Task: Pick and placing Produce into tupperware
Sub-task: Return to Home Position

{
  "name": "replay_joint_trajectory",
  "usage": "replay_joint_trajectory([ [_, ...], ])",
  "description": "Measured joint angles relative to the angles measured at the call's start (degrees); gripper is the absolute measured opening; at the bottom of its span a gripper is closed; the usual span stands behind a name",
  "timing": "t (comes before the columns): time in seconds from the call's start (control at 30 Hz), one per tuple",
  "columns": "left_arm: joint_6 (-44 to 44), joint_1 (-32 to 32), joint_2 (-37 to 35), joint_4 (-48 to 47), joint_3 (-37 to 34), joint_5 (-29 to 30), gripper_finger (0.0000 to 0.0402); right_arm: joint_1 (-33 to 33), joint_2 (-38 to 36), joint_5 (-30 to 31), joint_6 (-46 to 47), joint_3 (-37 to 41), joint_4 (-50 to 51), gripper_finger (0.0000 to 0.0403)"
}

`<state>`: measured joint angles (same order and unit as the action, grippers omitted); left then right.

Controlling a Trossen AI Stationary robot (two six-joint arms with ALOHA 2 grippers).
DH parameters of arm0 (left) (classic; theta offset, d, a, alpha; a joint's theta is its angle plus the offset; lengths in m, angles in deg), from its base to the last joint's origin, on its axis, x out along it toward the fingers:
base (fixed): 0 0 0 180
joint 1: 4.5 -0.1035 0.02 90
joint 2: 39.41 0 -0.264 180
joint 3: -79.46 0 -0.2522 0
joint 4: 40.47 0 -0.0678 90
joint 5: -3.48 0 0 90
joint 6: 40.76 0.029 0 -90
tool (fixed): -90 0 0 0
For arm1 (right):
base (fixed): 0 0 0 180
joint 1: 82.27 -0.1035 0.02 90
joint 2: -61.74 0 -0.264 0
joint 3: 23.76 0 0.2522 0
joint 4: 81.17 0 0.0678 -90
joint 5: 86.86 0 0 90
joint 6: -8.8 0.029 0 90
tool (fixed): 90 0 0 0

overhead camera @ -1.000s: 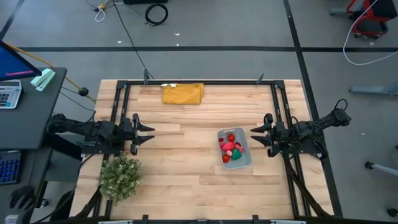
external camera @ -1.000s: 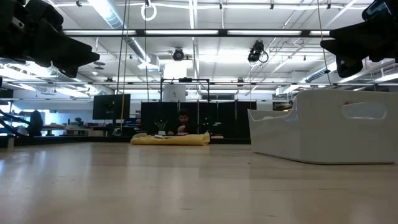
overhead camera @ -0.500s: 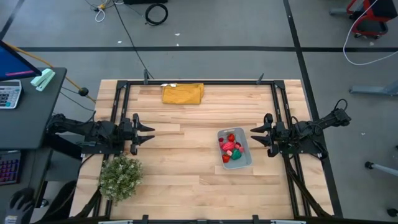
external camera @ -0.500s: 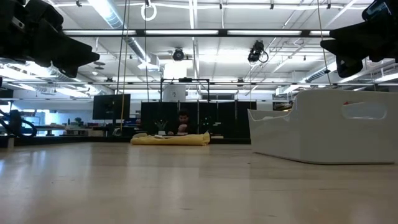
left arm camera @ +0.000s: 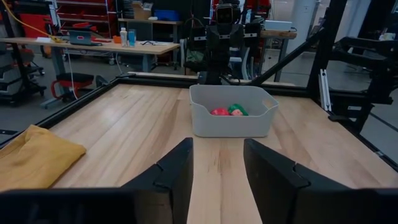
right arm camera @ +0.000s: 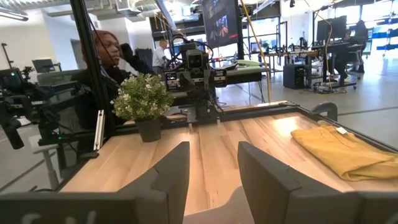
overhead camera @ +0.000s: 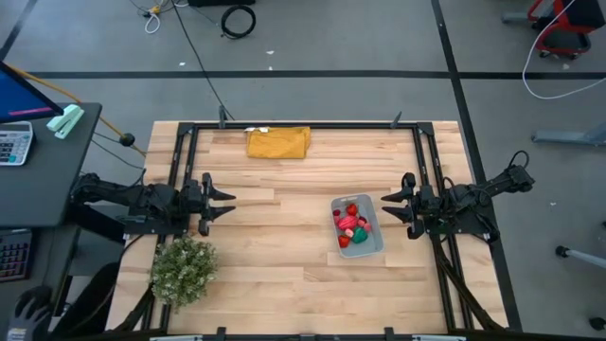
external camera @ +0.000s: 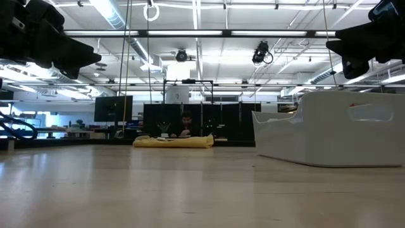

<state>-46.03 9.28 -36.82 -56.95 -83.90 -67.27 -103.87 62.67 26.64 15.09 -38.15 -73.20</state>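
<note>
The pale blue-grey tupperware (overhead camera: 357, 226) stands on its base right of the table's centre, with several red and pink produce pieces and one green piece (overhead camera: 353, 225) lying inside. In the left wrist view the tupperware (left arm camera: 231, 112) shows red and green pieces (left arm camera: 227, 111) over its rim. My left gripper (overhead camera: 230, 204) hovers open at the table's left side, pointing toward the tupperware. My right gripper (overhead camera: 386, 206) hovers open just right of the tupperware, whose rim (right arm camera: 227, 213) shows between its fingers in the right wrist view. In the low view the tupperware (external camera: 332, 128) stands at the right.
A mustard-yellow folded cloth (overhead camera: 278, 142) lies at the table's far edge. A bushy pale-green plant (overhead camera: 183, 269) stands near the left near corner. A black frame (overhead camera: 303, 126) borders the table. A person sits beyond the table's left side (right arm camera: 109, 53). Bare wood lies between the grippers.
</note>
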Motion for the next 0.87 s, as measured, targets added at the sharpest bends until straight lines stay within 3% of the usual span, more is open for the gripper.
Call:
replay_joint_trajectory([
  [0.87, 0.0, 0.0, 0.0, 0.0, 0.0, 0.0, 0.0151, 0.0, 0.0, 0.0, 0.0, 0.0, 0.0, 0.0145],
])
